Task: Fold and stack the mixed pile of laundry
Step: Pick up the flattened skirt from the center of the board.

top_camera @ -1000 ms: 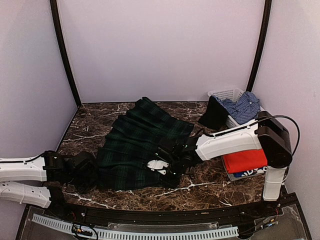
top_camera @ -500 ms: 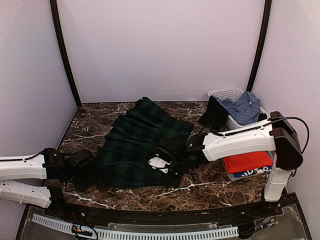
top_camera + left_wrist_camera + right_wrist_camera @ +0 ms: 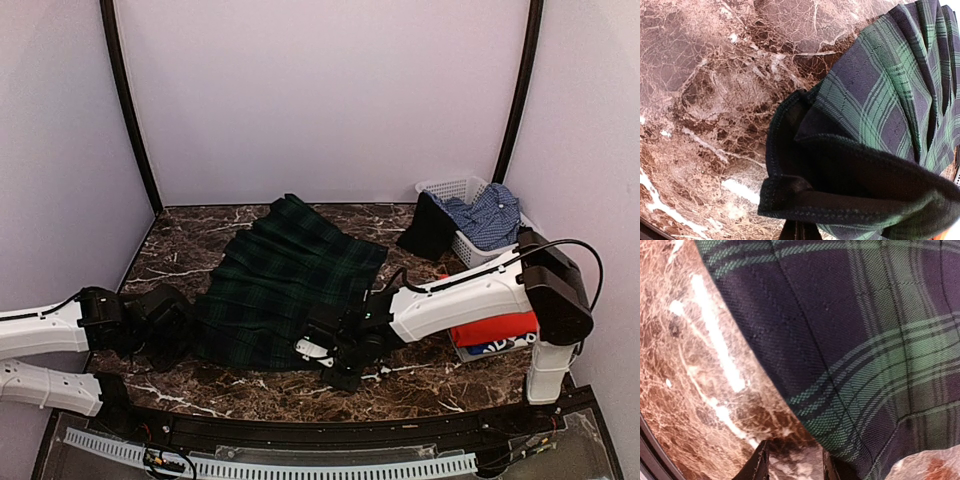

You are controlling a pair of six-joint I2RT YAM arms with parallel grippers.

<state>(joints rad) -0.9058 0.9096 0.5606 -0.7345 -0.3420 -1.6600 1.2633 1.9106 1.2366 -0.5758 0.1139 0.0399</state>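
**mo:** Tartan skirt (image 3: 285,285) is lying spread out in the middle of the table (image 3: 190,245). Left jaws are clamped on its near-left hem. Right jaws are apart at the near edge, holding nothing.

**kit:** Looks like mid-fold on the skirt to me. Next I'd say the right jaws need to pinch that near hem, then both sides carry it over.

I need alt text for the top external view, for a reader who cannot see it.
A dark green tartan skirt lies spread on a marble table, the left gripper shut on its left edge, the right gripper open at its near edge. At right, a white basket holds a light blue shirt.
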